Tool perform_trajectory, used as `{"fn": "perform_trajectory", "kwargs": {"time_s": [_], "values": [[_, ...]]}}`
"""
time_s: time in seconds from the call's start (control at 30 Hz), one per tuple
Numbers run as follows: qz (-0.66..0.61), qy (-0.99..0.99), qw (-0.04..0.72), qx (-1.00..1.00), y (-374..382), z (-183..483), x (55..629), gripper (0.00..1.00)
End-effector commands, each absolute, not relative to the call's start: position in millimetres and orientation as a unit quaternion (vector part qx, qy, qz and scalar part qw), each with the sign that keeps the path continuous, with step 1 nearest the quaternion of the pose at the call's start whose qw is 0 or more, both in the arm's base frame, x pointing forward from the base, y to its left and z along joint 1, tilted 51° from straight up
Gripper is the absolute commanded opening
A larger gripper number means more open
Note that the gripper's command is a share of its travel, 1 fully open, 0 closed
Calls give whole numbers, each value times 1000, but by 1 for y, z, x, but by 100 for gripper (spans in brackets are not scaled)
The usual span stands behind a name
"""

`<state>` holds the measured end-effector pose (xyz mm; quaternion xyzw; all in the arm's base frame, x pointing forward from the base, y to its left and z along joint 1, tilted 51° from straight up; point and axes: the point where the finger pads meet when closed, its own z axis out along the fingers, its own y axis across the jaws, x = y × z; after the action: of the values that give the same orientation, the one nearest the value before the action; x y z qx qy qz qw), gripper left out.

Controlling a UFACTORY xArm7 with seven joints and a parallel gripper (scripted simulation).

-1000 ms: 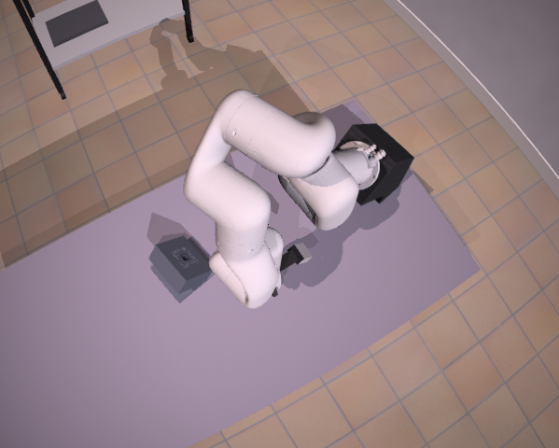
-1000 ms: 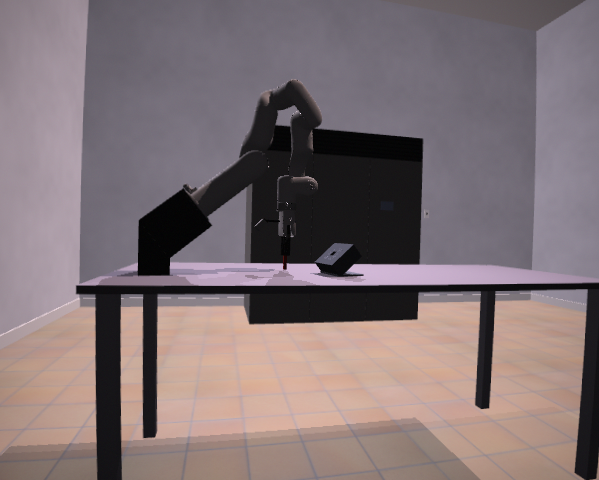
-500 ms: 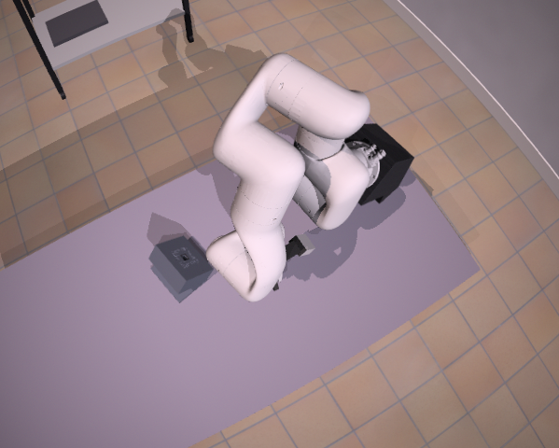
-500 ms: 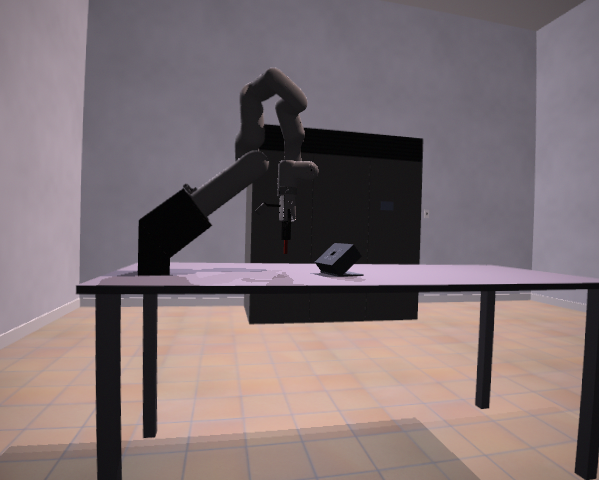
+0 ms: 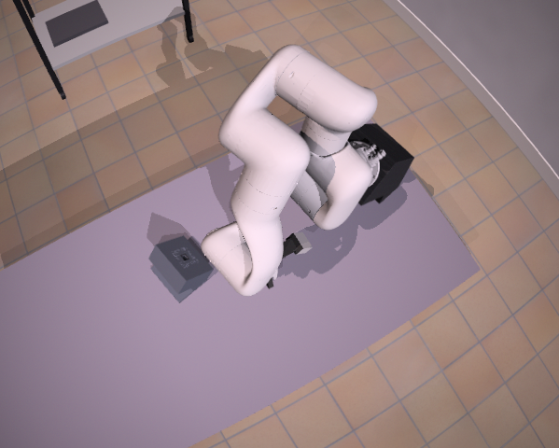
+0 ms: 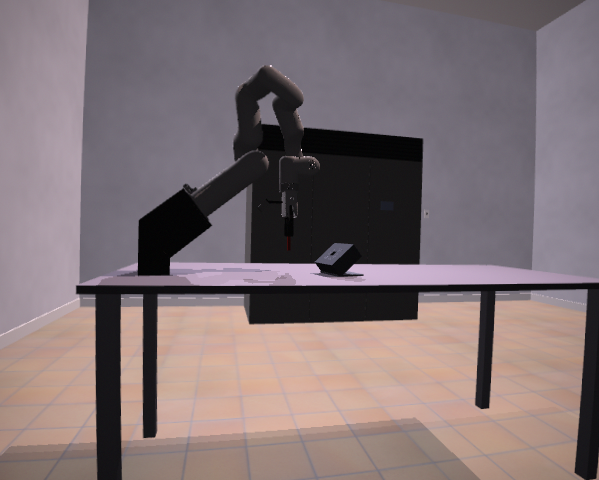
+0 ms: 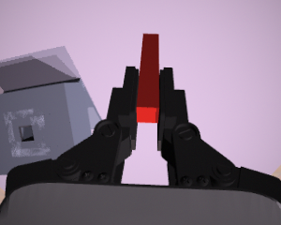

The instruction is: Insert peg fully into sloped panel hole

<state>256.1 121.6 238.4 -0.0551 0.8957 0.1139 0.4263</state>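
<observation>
Grey walls (image 6: 470,77), tan tiled floor (image 6: 289,372), a dark cabinet (image 6: 366,206) behind.

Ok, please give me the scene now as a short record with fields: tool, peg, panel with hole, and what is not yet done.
tool: the tool is shut on the red peg
peg: red peg, held above the table, pointing down
panel: grey sloped block with a square hole, standing on the table beside the tool
contact: peg and block are apart
not yet done: peg is not in the hole
</observation>
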Motion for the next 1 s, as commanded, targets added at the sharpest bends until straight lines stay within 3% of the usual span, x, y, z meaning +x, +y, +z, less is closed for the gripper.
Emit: {"fn": "perform_trajectory", "kwargs": {"time_s": [0.0,0.97], "values": [[124,891,434,-39,115,246,260,0],[179,865,466,47,76,277,272,0]]}}
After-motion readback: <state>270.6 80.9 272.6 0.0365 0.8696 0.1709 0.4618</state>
